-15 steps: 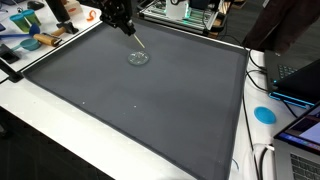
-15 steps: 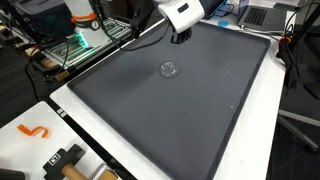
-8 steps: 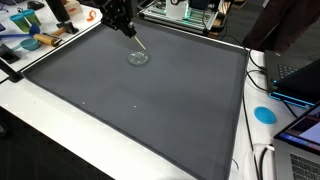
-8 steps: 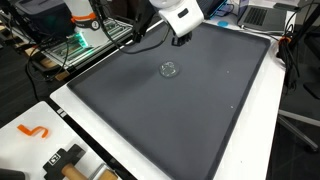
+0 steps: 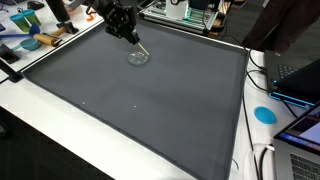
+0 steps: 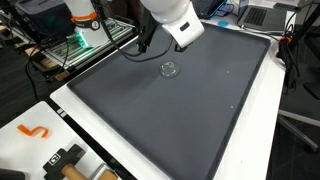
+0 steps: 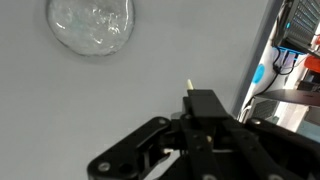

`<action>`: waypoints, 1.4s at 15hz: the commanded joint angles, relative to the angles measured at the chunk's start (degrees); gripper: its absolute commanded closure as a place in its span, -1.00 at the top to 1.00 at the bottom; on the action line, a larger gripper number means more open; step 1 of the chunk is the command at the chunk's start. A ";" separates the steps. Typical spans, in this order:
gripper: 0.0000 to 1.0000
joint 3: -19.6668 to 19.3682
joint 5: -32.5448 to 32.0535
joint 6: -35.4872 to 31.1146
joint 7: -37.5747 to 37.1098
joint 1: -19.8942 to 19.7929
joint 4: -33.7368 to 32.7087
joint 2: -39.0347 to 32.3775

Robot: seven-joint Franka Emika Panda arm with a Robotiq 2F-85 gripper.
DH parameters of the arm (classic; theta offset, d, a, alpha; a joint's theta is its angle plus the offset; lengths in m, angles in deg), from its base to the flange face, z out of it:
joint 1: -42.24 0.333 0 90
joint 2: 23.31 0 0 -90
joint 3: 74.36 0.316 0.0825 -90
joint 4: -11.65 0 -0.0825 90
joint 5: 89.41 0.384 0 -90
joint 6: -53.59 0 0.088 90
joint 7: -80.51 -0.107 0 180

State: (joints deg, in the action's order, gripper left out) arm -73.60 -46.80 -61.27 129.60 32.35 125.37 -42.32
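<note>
A small clear glass dish (image 5: pixel 138 58) lies on the dark grey mat (image 5: pixel 150 110), toward its far side; it also shows as the glass dish (image 6: pixel 170 69) and, in the wrist view, at the upper left as the dish (image 7: pixel 90 25). My gripper (image 5: pixel 131 32) hangs tilted just above and beside it, shut on a thin pale stick (image 5: pixel 143 46) that slants down toward the dish. In the wrist view the gripper (image 7: pixel 203 102) is pressed together and only the stick tip (image 7: pixel 189 87) pokes out, clear of the dish. The white wrist housing (image 6: pixel 184 26) hides the fingers in an exterior view.
A white table border (image 5: pixel 60 120) surrounds the mat. Laptops (image 5: pixel 297 80) and a blue disc (image 5: pixel 264 113) lie along one side. Tools and clutter (image 5: pixel 35 38) crowd a far corner. An orange hook (image 6: pixel 35 130) lies on the white edge.
The arm has tilted and shifted slightly toward the dish, with the stick still in the gripper. The dish has not moved.
</note>
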 commanded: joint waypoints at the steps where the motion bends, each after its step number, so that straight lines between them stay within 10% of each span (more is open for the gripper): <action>1: -0.94 0.13 2.46 -0.98 2.64 -0.03 -0.95 -1.65; 21: -0.94 -0.55 1.06 -4.61 -1.02 2.30 -0.27 0.16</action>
State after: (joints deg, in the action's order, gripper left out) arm -73.63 -44.07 -63.44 130.60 33.34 123.47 -43.80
